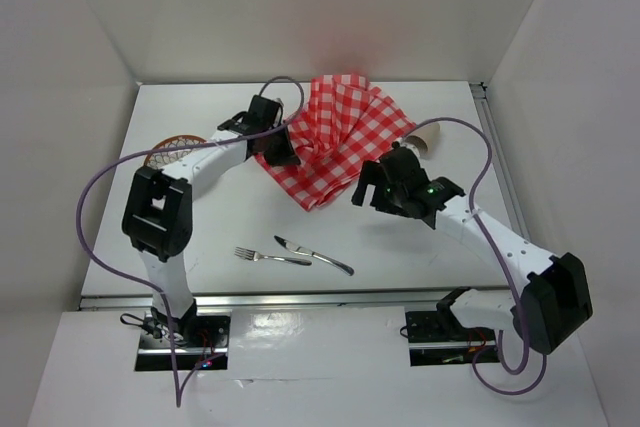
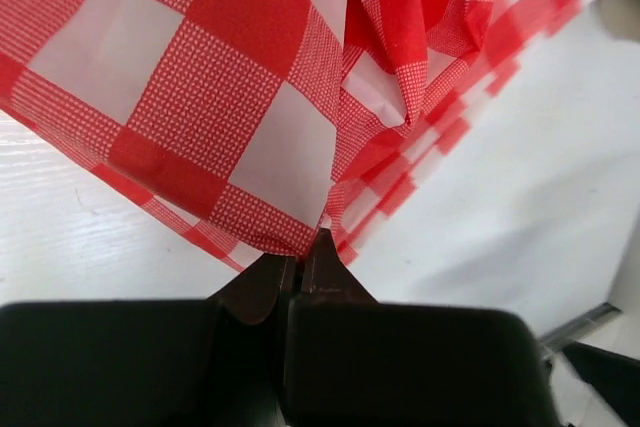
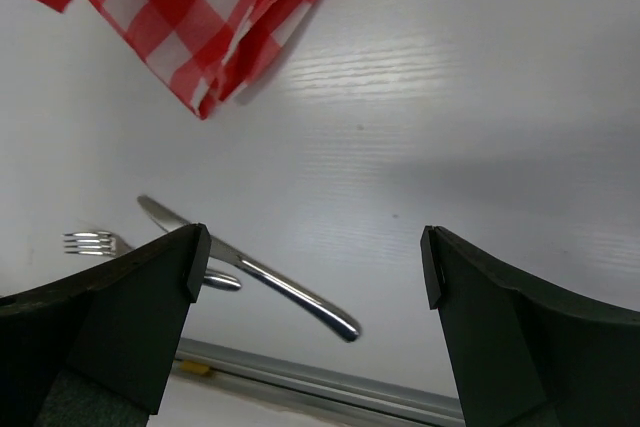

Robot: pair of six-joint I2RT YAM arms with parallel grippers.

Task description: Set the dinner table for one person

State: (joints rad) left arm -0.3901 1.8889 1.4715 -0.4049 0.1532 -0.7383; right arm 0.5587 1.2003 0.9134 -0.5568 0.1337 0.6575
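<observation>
The white tabletop [image 1: 230,217] with its silver rail at the near edge fills the middle of the top view and carries everything. A red-and-white checked cloth [image 1: 335,137] lies bunched and folded toward 12 o'clock from the tabletop's centre. The left gripper [image 1: 278,145] sits at the cloth's 9 o'clock edge; in the left wrist view its jaws are pressed together on the hem of the cloth [image 2: 250,97], which fans away from them in creases. The right gripper [image 1: 368,187] hovers just off the cloth's 4 o'clock corner, its jaws wide apart and holding nothing, with bare tabletop [image 3: 480,97] between them. Toward 6 o'clock a fork [image 1: 260,255] and a knife [image 1: 315,256] lie close together, the knife at the fork's 3 o'clock. A round woven mat [image 1: 165,154] shows partly behind the left arm at 9 o'clock, and a pale cup [image 1: 428,137] lies at 2 o'clock.
</observation>
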